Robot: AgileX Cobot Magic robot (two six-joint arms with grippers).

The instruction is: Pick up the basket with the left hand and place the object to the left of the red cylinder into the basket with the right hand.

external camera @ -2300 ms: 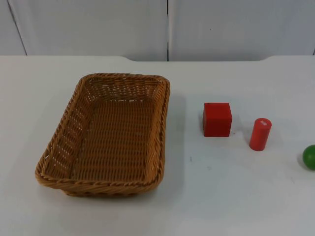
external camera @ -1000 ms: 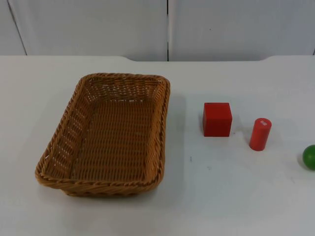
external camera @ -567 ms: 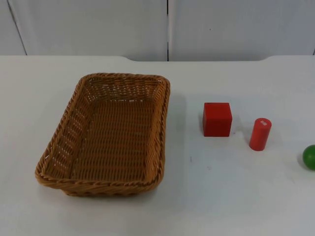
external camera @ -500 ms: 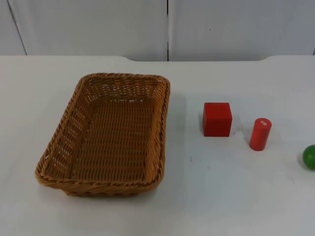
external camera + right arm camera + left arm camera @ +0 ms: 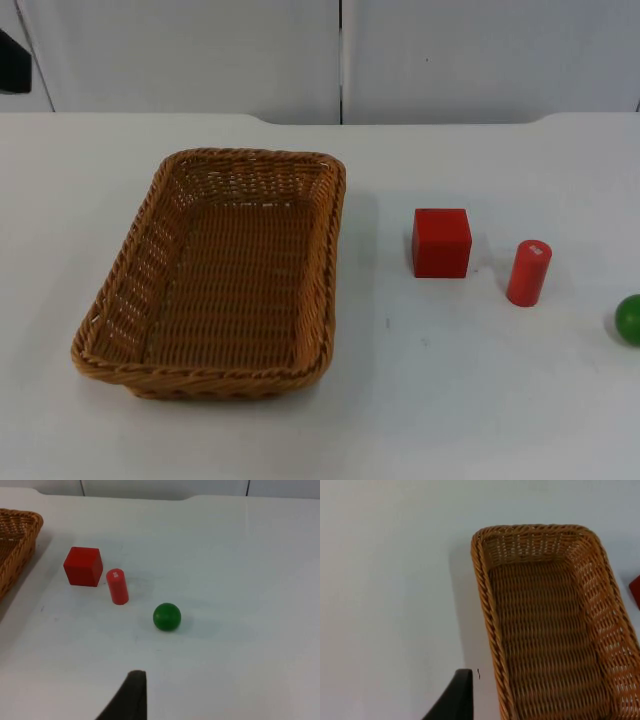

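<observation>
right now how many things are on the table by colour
red: 2, the red cube and the red cylinder
green: 1, the green ball
brown: 1, the wicker basket
total: 4

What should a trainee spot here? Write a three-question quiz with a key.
1. True or false: the basket is empty.
2. Fill in: the ball is ___ in colour.
3. Which thing stands just left of the cylinder in the top view? A ball, B cube, C basket.

Key: 1 true; 2 green; 3 B.
</observation>
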